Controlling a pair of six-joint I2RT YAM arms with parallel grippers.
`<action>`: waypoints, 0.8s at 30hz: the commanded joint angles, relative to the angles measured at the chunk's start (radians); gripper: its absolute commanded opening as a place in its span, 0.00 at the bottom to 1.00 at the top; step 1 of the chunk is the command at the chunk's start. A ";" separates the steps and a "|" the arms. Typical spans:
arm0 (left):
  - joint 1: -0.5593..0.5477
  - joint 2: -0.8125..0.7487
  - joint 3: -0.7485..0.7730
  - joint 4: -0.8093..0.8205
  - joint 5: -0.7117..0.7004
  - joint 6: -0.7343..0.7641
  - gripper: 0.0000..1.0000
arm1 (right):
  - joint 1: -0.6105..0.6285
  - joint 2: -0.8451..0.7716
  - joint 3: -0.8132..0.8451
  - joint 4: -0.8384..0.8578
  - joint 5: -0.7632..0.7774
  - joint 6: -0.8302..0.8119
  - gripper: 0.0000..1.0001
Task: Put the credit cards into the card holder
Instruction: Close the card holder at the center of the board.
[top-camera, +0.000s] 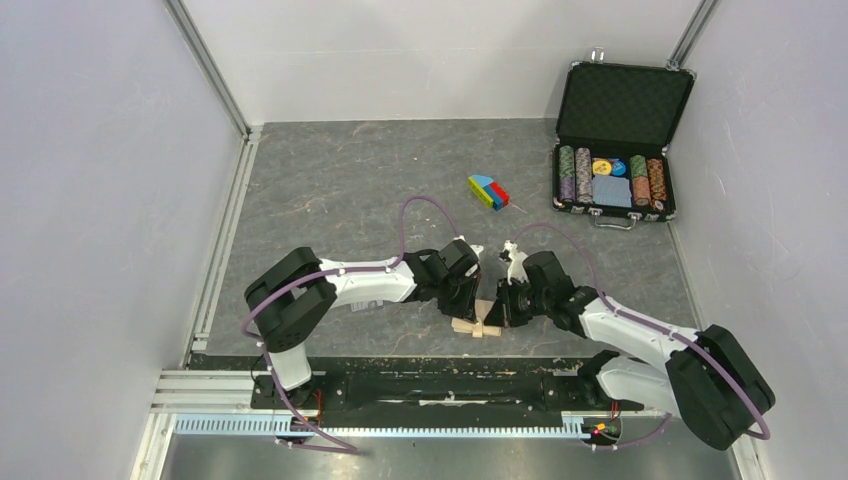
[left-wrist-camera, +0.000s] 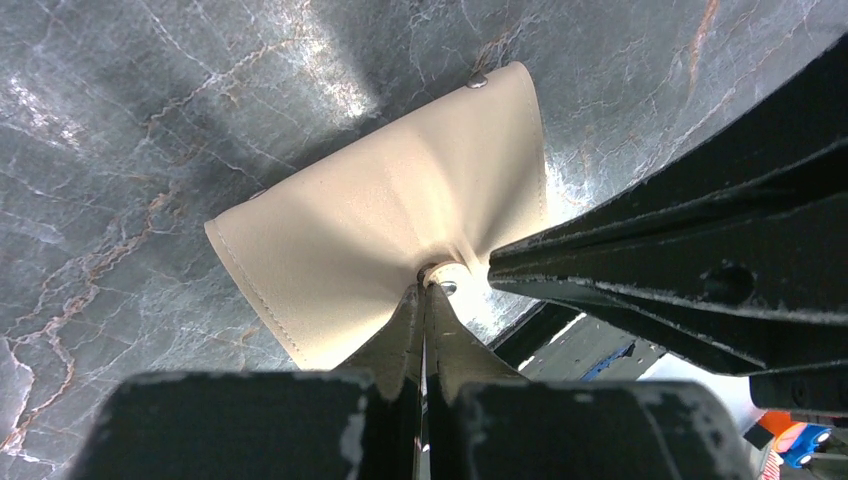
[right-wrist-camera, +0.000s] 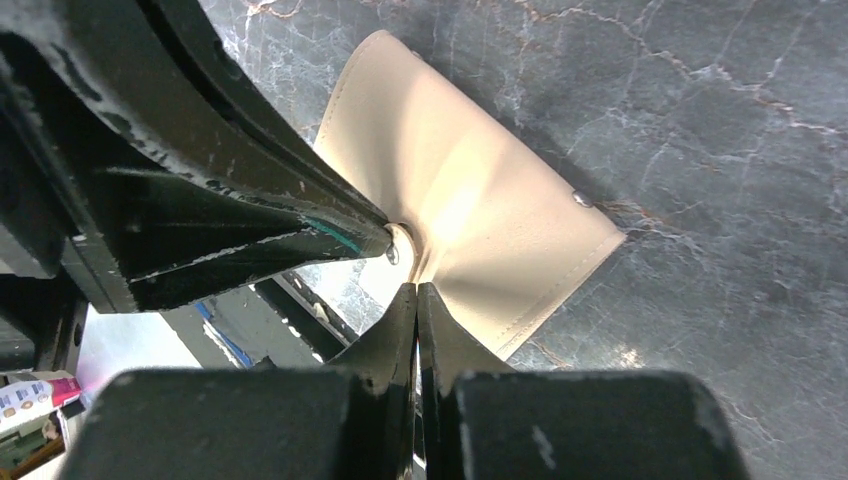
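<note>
Left hand (left-wrist-camera: 425, 292) and right hand (right-wrist-camera: 416, 290) pinch puckered tan card holder (left-wrist-camera: 380, 200).

Seen from above, on a grey marbled tabletop (top-camera: 350, 180): a tan card holder (top-camera: 472, 327) near the front edge, partly hidden under two black grippers. Left gripper (top-camera: 474, 303) coming in from the left, right gripper (top-camera: 503, 305) from the right, tips close together just over the card holder; jaws too small to read here. Well apart, by the far right corner, an open black case (top-camera: 622, 108) with rows of poker chips (top-camera: 574, 176) and a blue card deck (top-camera: 612, 191). Between case and arms, a small blue, yellow-green and red block (top-camera: 488, 192).
</note>
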 joint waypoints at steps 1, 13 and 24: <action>0.006 0.038 0.022 -0.037 -0.063 -0.020 0.02 | 0.020 0.014 0.009 0.044 -0.021 0.000 0.00; 0.006 0.072 0.034 -0.081 -0.067 -0.014 0.02 | 0.041 0.082 0.053 0.083 -0.008 0.022 0.00; 0.005 0.102 0.038 -0.096 -0.067 -0.023 0.02 | 0.051 0.156 0.077 0.063 0.055 0.029 0.00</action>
